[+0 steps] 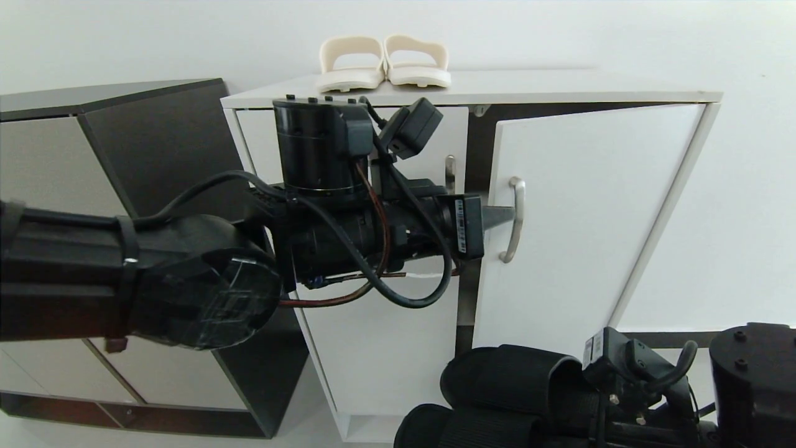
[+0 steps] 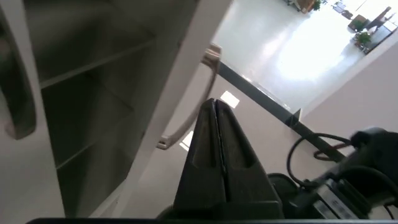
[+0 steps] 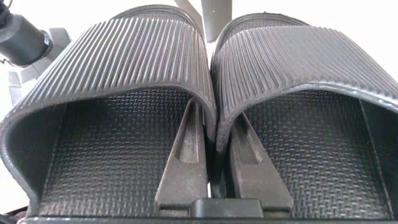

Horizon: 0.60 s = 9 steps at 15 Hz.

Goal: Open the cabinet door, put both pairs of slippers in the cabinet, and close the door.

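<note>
At centre frame, cabinet door [image 1: 584,218] ajar, dark gap along its left edge. Pressed together, left pincer [image 1: 502,216], tip against the door handle [image 1: 515,218]. Upper centre, cream slippers [image 1: 384,62] side by side on the cabinet top [image 1: 559,90]. Lower centre, black slippers [image 1: 510,386], clamped by their touching inner walls in the right pincer [image 3: 216,112].
</note>
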Motion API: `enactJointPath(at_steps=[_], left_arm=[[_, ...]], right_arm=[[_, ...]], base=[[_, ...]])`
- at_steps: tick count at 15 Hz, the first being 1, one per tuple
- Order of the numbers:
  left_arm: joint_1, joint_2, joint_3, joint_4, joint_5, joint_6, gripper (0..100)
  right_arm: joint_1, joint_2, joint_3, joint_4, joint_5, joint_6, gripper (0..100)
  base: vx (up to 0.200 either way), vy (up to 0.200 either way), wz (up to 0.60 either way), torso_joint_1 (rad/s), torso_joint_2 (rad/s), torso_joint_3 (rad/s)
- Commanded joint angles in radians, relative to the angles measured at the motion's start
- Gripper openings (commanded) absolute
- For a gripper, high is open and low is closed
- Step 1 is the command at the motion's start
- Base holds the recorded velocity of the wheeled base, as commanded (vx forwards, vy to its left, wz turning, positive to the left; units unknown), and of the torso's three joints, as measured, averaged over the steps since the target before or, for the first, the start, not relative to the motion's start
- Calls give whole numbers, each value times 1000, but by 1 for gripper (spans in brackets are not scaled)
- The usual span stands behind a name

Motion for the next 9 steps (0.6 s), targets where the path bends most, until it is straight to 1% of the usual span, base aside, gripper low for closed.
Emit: enactJointPath(at_steps=[1, 2, 3, 4, 6, 7, 9], left_arm=[[-15, -64, 56, -21, 1, 1, 0], [-14, -102, 119, -55, 1, 2, 0], [3, -103, 124, -67, 1, 2, 0], [39, -99, 121, -73, 0, 2, 0], [85, -68, 95, -75, -4, 1, 0], [98, -45, 73, -75, -4, 1, 0], [103, 2, 20, -72, -5, -1, 0]], right_arm=[[0, -4, 3, 0, -1, 0, 0], [2, -2, 3, 0, -1, 0, 0], [5, -2, 3, 0, -1, -1, 0], [5, 1, 3, -2, -1, -1, 0], [6, 1, 3, -2, -2, -1, 0], [5, 1, 3, -2, -2, -1, 0], [6, 1, 3, -2, -2, -1, 0]], base=[[0, 0, 0, 0, 0, 0], [0, 0, 0, 0, 0, 0], [0, 0, 0, 0, 0, 0], [0, 0, 0, 0, 0, 0], [0, 0, 0, 0, 0, 0], [0, 0, 0, 0, 0, 0], [0, 0, 0, 0, 0, 0]])
